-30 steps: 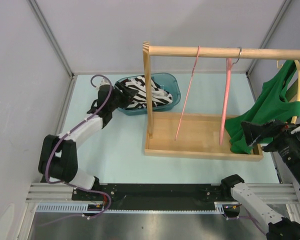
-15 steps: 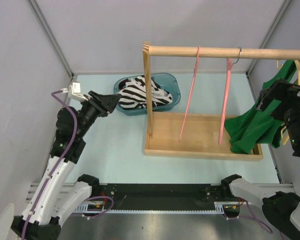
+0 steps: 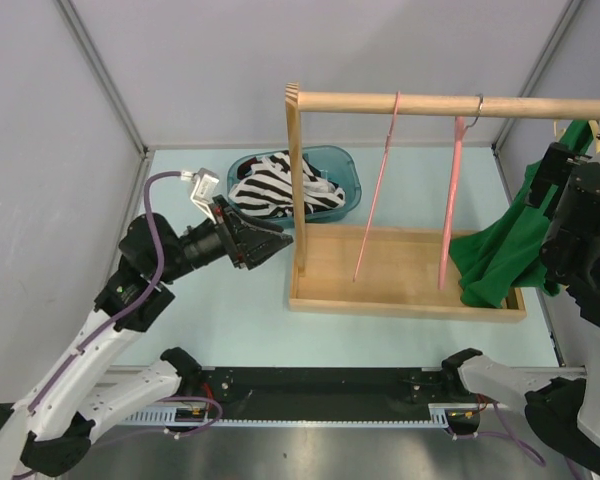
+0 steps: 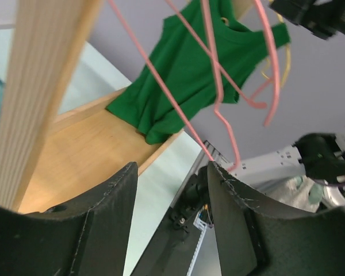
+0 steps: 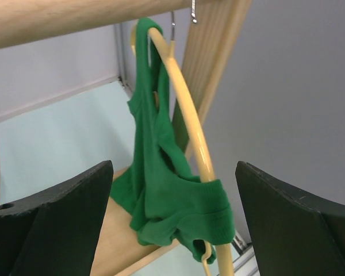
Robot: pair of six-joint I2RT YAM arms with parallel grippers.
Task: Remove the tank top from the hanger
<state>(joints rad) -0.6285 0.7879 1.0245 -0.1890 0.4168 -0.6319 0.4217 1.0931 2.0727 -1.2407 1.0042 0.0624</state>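
The green tank top (image 3: pixel 498 262) hangs from a cream hanger (image 5: pixel 185 112) at the right end of the wooden rail (image 3: pixel 430 103). One strap is over the hanger's top, and its hem rests on the rack's base. It also shows in the left wrist view (image 4: pixel 198 72) and the right wrist view (image 5: pixel 161 178). My right gripper (image 5: pixel 173 172) is open, facing the top and hanger from close by, not touching; in the top view (image 3: pixel 555 185) it is high beside the garment. My left gripper (image 3: pixel 272 244) is open and empty next to the rack's left post (image 3: pixel 296 190).
Two empty pink hangers (image 3: pixel 380 180) (image 3: pixel 450 200) hang from the rail over the wooden base tray (image 3: pixel 400 300). A teal basin (image 3: pixel 347 180) holding a zebra-striped cloth (image 3: pixel 280 185) sits behind the left post.
My left arm has swung from the basin to the rack's left post, still open. My right arm has moved mostly sideways, still high beside the garment.
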